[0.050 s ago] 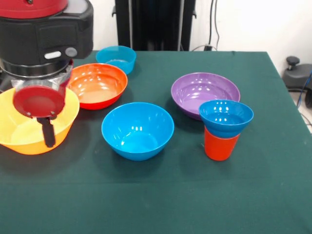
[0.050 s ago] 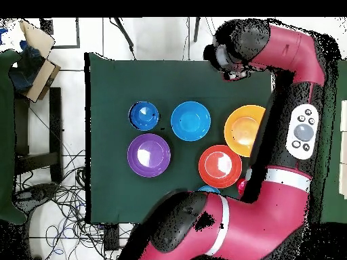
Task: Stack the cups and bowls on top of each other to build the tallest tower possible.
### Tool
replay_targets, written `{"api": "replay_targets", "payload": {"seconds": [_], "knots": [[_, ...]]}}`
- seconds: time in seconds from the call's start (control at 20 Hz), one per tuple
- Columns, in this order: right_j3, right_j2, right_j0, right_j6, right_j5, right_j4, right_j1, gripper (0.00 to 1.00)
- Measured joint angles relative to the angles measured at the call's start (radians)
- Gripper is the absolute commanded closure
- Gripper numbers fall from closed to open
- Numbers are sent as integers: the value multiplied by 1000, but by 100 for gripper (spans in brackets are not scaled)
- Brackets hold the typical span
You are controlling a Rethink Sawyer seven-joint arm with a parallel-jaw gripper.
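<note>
Only stack so far: small blue bowl sitting upright on an orange-red cup, front-view right side of the surface, just in front of the wide purple bowl and touching or nearly touching it. In the overhead view the stack reads as one blue disc beside the purple bowl.

Rest are loose singles, all mouth-up, glossy: medium blue bowl centre, orange-red bowl behind-left of it, small teal bowl further back near the far edge, large yellow-orange bowl at the left edge.

Surface is a dark green cloth, front half bare. Room: white wall, black stand behind, cables on a tiled floor, cardboard box to one side.

Gripper hangs in front of the yellow-orange bowl, a red disc-shaped part in front of it; one black finger tip visible below. Can't tell if the fingers are spread or pressed together.
</note>
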Motion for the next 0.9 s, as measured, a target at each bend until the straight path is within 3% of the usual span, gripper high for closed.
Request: {"api": "replay_targets", "payload": {"seconds": [0.4, 0.9], "knots": [[-189, 43, 34, 0, 179, -3, 92, 0], [-236, 55, 65, 0, 185, -3, 136, 0]]}}
